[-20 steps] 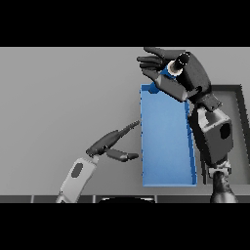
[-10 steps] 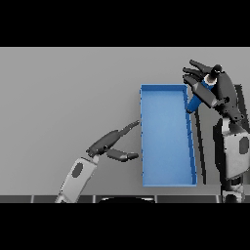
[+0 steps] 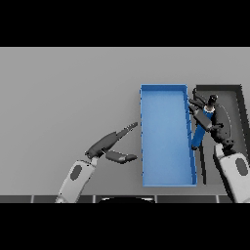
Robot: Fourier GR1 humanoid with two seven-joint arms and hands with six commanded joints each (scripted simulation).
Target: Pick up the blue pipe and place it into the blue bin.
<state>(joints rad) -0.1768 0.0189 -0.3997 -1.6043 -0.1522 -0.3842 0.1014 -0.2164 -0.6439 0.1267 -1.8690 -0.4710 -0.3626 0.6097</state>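
Right hand (image 3: pixel 215 122), centre-right of frame, fingers curled round the blue pipe (image 3: pixel 199 133), a smooth slim cylinder held just outside the blue bin (image 3: pixel 166 93) right wall, over a dark tray (image 3: pixel 239 97). Pipe lifted, not yet in bin. Bin: long, rectangular, matte. Left hand (image 3: pixel 114 144) spread, lower centre.

A plain grey counter (image 3: pixel 68 97) is filling almost the whole view, evenly lit, with a row of dark tiles running along its near edge.
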